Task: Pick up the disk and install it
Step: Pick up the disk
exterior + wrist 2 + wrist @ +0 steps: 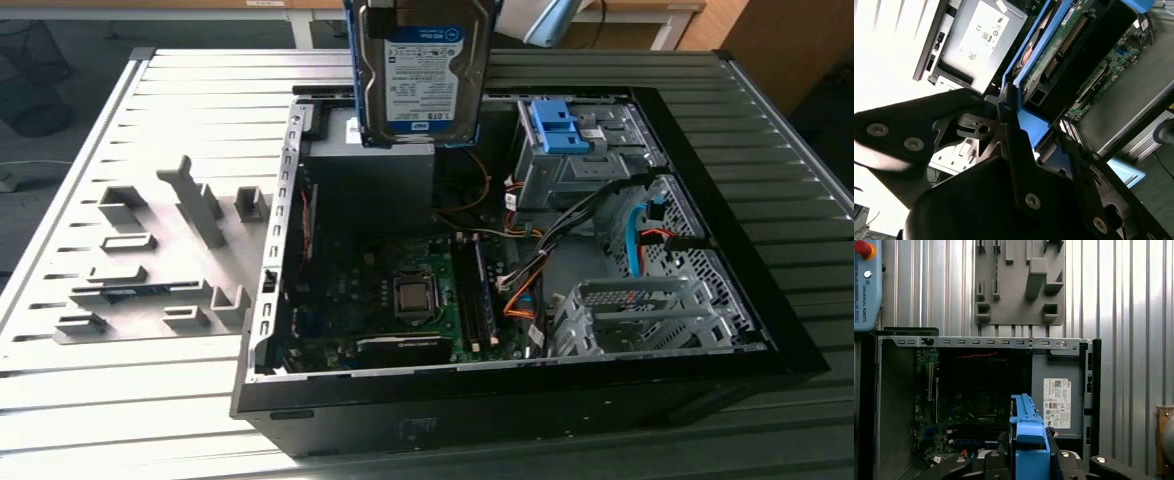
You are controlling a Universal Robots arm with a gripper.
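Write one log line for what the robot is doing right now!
holding: disk | pincer: shut on the disk | where: upright above open computer case | installed: not yet

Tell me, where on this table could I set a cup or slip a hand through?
Bare ribbed table lies between the grey fixture plate and the edge nearest the camera, and in a strip at the exterior view's right of the computer case. Crowded: inside the case, full of cables and drive cages, and above it, where the gripper holds the disk.
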